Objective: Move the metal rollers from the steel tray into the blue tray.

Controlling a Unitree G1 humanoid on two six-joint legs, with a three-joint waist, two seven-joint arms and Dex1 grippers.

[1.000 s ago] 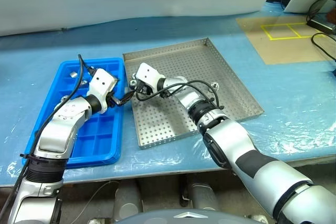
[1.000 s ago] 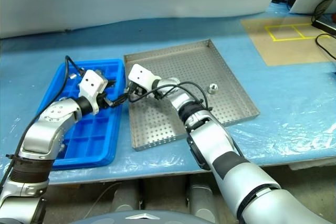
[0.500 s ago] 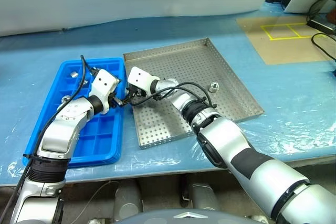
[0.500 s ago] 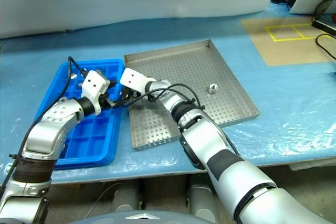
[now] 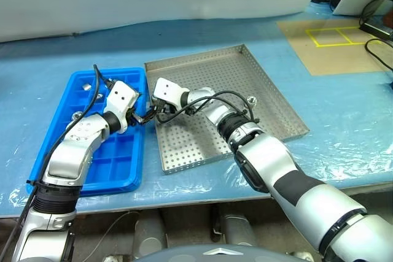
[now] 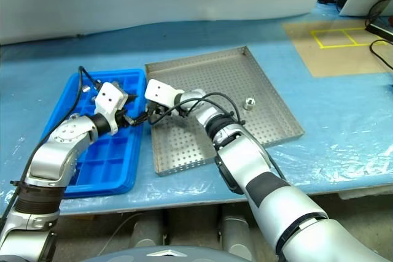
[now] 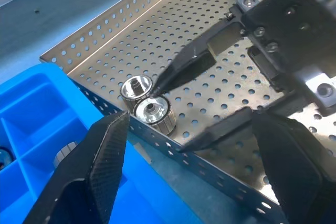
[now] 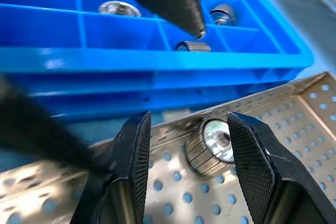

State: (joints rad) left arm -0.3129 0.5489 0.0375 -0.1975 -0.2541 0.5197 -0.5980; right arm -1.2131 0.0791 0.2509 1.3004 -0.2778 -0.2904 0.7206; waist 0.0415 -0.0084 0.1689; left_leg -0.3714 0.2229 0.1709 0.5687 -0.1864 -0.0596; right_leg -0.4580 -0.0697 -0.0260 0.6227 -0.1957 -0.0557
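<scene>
Right gripper (image 8: pixel 184 156): fingers standing apart, straddling one roller without clamping it.
Left gripper (image 7: pixel 189 145): fingers spread wide, holding nothing, hovering over the rim between the trays.
Metal rollers (image 7: pixel 152 114): two lying side by side against the steel tray (image 5: pixel 270 99) wall nearest the blue tray (image 5: pixel 107 164), bores facing the left wrist camera; a third (image 6: pixel 249 103) standing upright, well apart.
Blue tray: several rollers sitting in separate compartments.
Arms: both reaching inward, grippers nearly meeting.
</scene>
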